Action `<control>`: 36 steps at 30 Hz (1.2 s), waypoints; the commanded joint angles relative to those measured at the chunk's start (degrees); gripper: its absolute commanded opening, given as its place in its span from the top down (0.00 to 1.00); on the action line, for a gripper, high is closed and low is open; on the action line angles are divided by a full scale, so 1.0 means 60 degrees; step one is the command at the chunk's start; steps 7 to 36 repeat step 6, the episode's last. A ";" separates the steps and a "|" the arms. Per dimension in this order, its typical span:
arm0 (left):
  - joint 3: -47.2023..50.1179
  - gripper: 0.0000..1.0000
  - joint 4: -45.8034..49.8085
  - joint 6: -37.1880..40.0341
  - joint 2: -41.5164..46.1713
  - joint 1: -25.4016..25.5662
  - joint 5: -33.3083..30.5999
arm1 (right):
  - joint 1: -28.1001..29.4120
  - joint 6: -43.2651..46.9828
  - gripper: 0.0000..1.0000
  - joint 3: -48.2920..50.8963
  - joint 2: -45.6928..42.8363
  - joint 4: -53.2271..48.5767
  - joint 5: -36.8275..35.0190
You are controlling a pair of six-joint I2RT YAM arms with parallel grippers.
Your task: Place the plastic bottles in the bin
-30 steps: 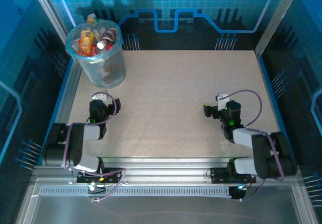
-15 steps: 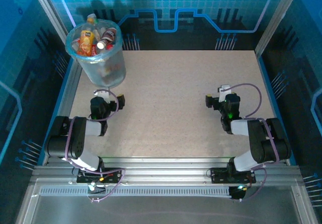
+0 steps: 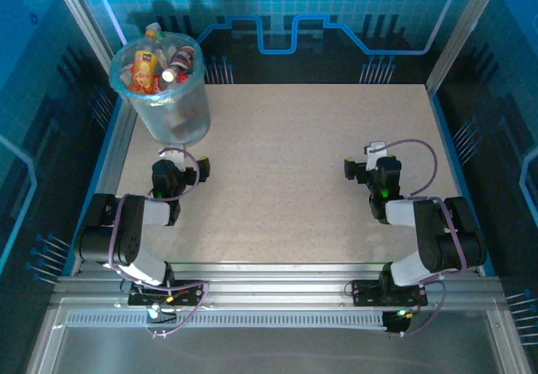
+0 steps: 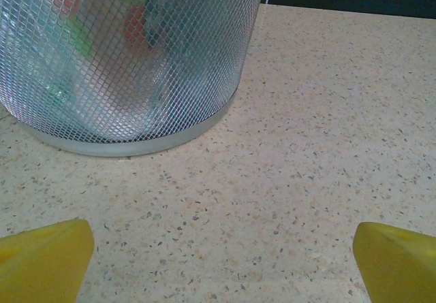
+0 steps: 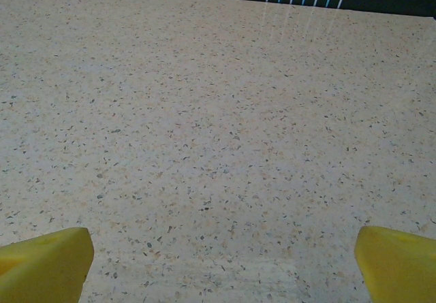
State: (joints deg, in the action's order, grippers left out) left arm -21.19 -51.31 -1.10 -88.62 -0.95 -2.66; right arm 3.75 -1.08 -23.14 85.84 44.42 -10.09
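Top external view: we see the plastic bottles piled in the bin at the worktop's far-left corner, close to its left edge. The left gripper, near the bin, and the right gripper stand wide open, with broad worktop between them.

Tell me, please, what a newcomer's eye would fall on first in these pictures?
The pale-blue bin at the far left corner of the table stands out at once, heaped past its rim with colourful plastic bottles. Towards the near edge, the left gripper sits low facing the bin's base and the right gripper faces the speckled tabletop, both with jaws wide open.
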 commanded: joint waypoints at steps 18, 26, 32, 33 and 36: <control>-0.0169 0.01 -0.0069 0.0223 0.0018 0.0084 0.0130 | 0.0107 -0.0091 0.00 -0.0071 0.0048 0.0182 -0.0153; -0.0169 0.01 -0.0069 0.0223 0.0018 0.0084 0.0130 | 0.0107 -0.0091 0.00 -0.0071 0.0048 0.0182 -0.0153; -0.0169 0.01 -0.0069 0.0223 0.0018 0.0084 0.0130 | 0.0107 -0.0091 0.00 -0.0071 0.0048 0.0182 -0.0153; -0.0169 0.01 -0.0069 0.0223 0.0018 0.0084 0.0130 | 0.0107 -0.0091 0.00 -0.0071 0.0048 0.0182 -0.0153; -0.0169 0.01 -0.0069 0.0223 0.0018 0.0084 0.0130 | 0.0107 -0.0091 0.00 -0.0071 0.0048 0.0182 -0.0153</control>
